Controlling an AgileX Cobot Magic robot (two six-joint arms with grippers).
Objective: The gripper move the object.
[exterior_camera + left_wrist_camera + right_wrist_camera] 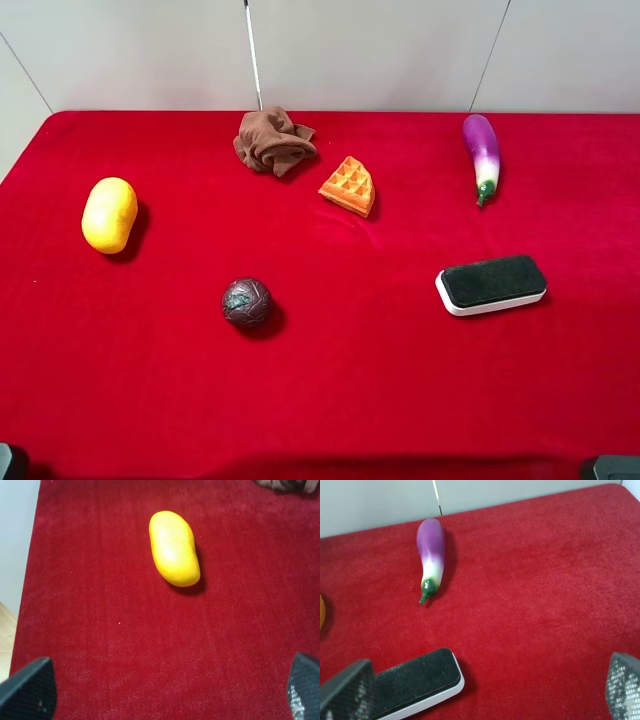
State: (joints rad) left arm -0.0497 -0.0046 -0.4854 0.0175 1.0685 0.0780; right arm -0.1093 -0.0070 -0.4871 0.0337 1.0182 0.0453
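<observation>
The object, a glossy yellow oval point(109, 214), lies on the red cloth at the left of the table. In the left wrist view it point(174, 547) lies ahead of my left gripper point(167, 692), well apart from it. The left gripper is open and empty, with its black fingertips point(30, 690) spread wide at the frame's corners. My right gripper point(485, 692) is also open and empty, on the right side of the table, with both fingertips high above the cloth. In the high view only dark bits of the arms show at the bottom corners.
A dark brown ball point(246, 302) sits near the middle front. A crumpled brown cloth point(274, 141) and an orange waffle wedge point(348, 186) lie at the back. A purple eggplant point(481, 153) is at the back right. A black-and-white eraser point(491, 284) lies at the right.
</observation>
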